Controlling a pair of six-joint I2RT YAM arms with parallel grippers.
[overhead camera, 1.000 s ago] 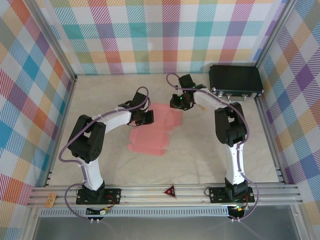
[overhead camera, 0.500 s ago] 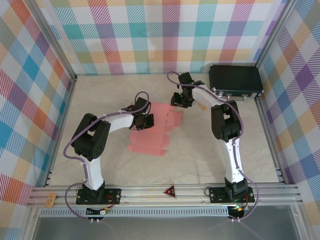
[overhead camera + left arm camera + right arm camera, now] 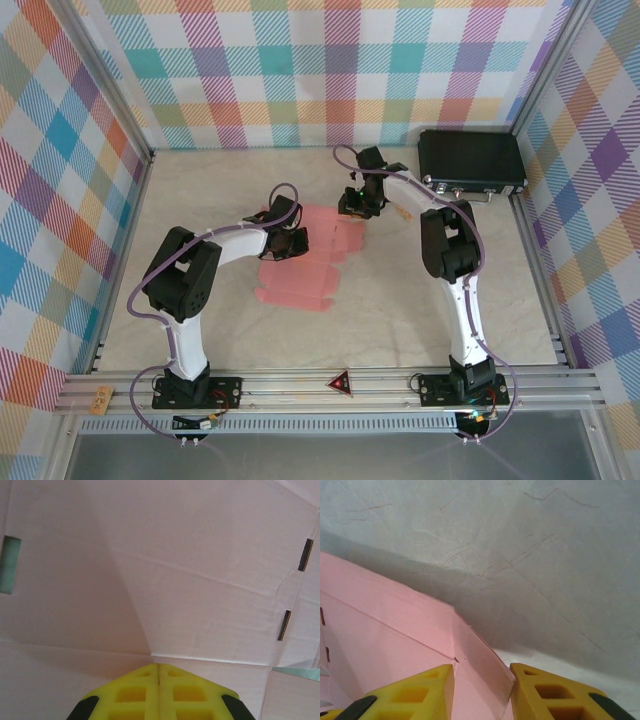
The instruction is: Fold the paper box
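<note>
Arms bend inward over the paper box [image 3: 296, 283]: left end effector [image 3: 158, 666] closed (holding nothing), right end effector [image 3: 481, 671] parted astride its raised edge.

Item count, station as viewed:

- Robot arms: two. These are the left arm [image 3: 180, 285] and the right arm [image 3: 455, 255].
- Grippers: two. These are the left gripper [image 3: 295, 240] and the right gripper [image 3: 350, 205].
- Yellow fingers [image 3: 550, 695]: two per gripper, four in total.
- Paper box [image 3: 300, 270]: one flat pink sheet.
- Narrow dark slots [image 3: 305, 555] in the sheet, left wrist view: two.
- Greenish rectangular cutout [image 3: 10, 565] in the sheet, same view: one.
- Black case [image 3: 471, 162]: one.
- Red triangular marker [image 3: 341, 381] on the front rail: one.
- Small wooden tag [image 3: 99, 400] at the rail's left end: one.
</note>
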